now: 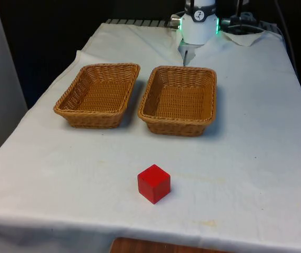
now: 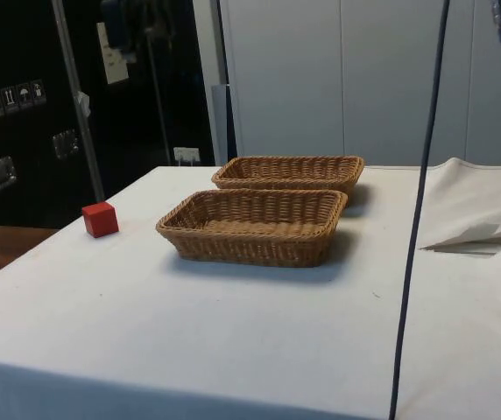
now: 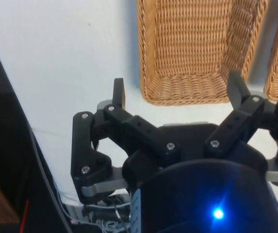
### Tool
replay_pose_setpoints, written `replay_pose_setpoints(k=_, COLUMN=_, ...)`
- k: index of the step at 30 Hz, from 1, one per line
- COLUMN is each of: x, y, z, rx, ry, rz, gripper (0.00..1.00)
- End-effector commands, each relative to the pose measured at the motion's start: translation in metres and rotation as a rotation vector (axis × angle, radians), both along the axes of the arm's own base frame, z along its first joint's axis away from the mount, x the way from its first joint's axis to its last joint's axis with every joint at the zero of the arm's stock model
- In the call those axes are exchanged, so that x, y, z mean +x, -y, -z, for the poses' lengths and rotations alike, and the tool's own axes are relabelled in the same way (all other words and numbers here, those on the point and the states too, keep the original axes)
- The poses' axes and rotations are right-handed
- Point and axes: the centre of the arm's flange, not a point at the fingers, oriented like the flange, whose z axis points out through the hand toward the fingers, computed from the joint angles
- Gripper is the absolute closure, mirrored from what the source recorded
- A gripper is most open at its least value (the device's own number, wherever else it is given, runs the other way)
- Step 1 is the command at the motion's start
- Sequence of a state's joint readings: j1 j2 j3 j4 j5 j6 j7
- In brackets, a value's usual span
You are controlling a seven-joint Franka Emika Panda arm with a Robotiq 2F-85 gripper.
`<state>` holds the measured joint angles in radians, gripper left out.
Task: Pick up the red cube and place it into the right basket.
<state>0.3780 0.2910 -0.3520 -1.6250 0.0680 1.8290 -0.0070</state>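
Observation:
The red cube (image 1: 153,183) sits on the white cloth near the table's front edge, centred in the front view and well apart from both baskets. In the side view the cube (image 2: 100,219) lies beyond the baskets' short ends. The right wicker basket (image 1: 178,122) is empty; it is the nearer basket (image 2: 250,245) in the side view. My gripper (image 3: 178,90) hangs open high above the far end of the table, with nothing between its fingers (image 3: 118,93). Below it lies one basket's end wall (image 3: 187,94).
The left wicker basket (image 1: 95,118), also empty, stands right beside the right one with a narrow gap. A dark cable (image 2: 417,219) hangs down in the side view. Crumpled cloth (image 2: 487,232) lies near the robot's base. A wooden surface (image 1: 150,246) shows below the front edge.

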Motion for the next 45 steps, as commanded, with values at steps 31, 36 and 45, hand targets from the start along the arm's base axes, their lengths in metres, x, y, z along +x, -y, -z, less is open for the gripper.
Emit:
replay_pose_setpoints(k=31, x=0.03, y=-0.021, z=0.029, rx=-0.021, ry=0.006, rz=0.005, gripper=0.0)
replay_pose_setpoints(k=36, x=0.03, y=-0.021, z=0.029, rx=-0.023, ry=0.004, rz=0.005, gripper=0.0)
replay_pose_setpoints(k=45, x=0.031, y=-0.021, z=0.029, rx=-0.023, ry=0.005, rz=0.004, gripper=0.0)
